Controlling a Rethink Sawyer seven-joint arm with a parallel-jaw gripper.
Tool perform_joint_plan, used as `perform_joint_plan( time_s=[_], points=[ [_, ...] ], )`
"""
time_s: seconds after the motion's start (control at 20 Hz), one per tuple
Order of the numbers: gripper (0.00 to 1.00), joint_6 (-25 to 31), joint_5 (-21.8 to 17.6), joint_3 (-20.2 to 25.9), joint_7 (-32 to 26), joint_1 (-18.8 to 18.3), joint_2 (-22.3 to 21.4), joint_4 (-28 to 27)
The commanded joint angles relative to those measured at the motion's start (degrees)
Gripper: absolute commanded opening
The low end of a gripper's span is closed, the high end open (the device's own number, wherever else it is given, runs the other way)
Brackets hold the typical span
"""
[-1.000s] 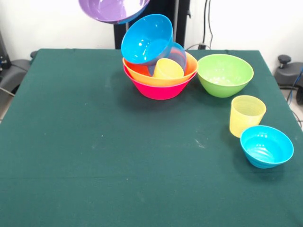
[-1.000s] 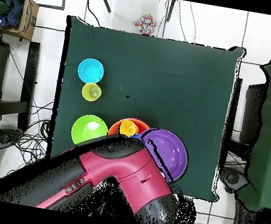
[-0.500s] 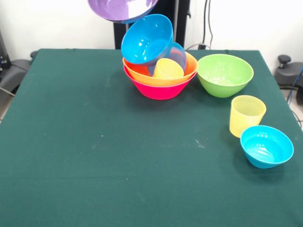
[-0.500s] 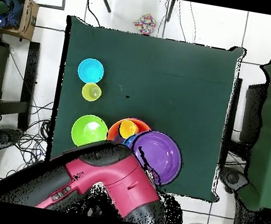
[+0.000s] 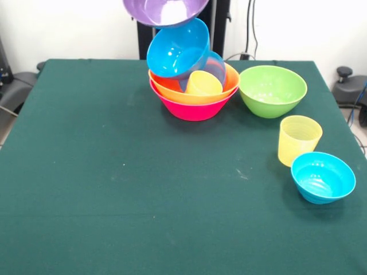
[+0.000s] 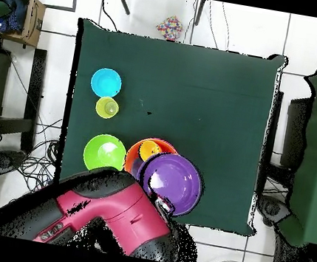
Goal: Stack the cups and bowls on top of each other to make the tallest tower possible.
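Seen from the front, the tower (image 5: 192, 77) stood at the far middle of the green table (image 5: 114, 189): the pink bowl (image 5: 194, 107) lay lowest, the orange bowl (image 5: 172, 87) was nested in it, and a yellow-orange cup (image 5: 203, 84) rested inside the orange bowl beside a blue bowl (image 5: 178, 48) that was tilted steeply with its mouth toward the camera. The purple bowl (image 5: 165, 11) hung in the air at the top edge, just above the tilted blue bowl; whether the two touched could not be told. To the right of the tower sat the green bowl (image 5: 272, 90), apart from it; nearer and further right stood the pale yellow cup (image 5: 298, 139), with a small blue bowl (image 5: 322, 177) just beside it. Seen from overhead, the red and black arm (image 6: 106, 214) reached in from the bottom edge, and the purple bowl (image 6: 173, 182) lay at its end, covering much of the orange bowl (image 6: 143, 149). The gripper itself was mostly hidden under arm and bowl, but it was closed on the purple bowl's rim. The green bowl (image 6: 104, 152), pale yellow cup (image 6: 106, 107) and small blue bowl (image 6: 106, 82) lined the table's left side.
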Motion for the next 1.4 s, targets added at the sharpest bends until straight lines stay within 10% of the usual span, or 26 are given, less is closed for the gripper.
perform_joint_plan(
  time_s=[0.05,1.4],
  points=[
    [0.0,7.65,3.94,8.97,4.76,1.3,2.44,2.53],
    [0.0,17.37,12.55,15.27,-1.16,0.73,5.57,3.92]
  ],
)
